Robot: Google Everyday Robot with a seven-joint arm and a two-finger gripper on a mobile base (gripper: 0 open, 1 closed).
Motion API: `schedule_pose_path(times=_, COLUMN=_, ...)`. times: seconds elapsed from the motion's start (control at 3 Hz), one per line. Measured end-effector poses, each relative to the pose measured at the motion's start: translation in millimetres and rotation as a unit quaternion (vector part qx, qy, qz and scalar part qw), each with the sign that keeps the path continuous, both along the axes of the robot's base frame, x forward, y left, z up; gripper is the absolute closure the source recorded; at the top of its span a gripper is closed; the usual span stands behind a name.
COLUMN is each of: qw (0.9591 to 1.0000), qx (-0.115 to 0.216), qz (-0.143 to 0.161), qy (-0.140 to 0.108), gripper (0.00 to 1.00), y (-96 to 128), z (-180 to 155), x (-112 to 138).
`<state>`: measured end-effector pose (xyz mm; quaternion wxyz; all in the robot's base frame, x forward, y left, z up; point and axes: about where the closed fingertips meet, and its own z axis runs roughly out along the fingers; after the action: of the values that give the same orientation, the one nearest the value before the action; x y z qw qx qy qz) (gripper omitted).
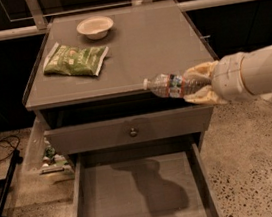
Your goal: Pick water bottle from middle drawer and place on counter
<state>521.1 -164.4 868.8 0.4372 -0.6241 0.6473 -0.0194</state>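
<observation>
The water bottle [169,85] is a small clear bottle with a white cap and a coloured label band. It lies sideways in the air, cap pointing left, over the front right edge of the counter [147,43]. My gripper [201,84] reaches in from the right and is shut on the bottle's base end. The middle drawer [138,196] is pulled out below, its grey floor bare except for the arm's shadow.
A green snack bag [75,60] lies on the counter's left side and a small white bowl [95,27] stands at its back. A shut drawer front with a round knob [133,131] is above the open drawer. Clutter and a cable lie on the floor at left.
</observation>
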Motion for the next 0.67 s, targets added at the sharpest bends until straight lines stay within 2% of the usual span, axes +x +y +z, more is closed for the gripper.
schedule_pose_path(times=0.33, qw=0.9992, qx=-0.004, qz=0.036, qy=-0.017, gripper=1.0, y=14.8, z=32.0, x=32.1)
schedule_pose_path(times=0.67, qw=0.998, qx=-0.01, qz=0.06, qy=-0.017, gripper=1.0, y=25.1, z=54.3, x=78.8)
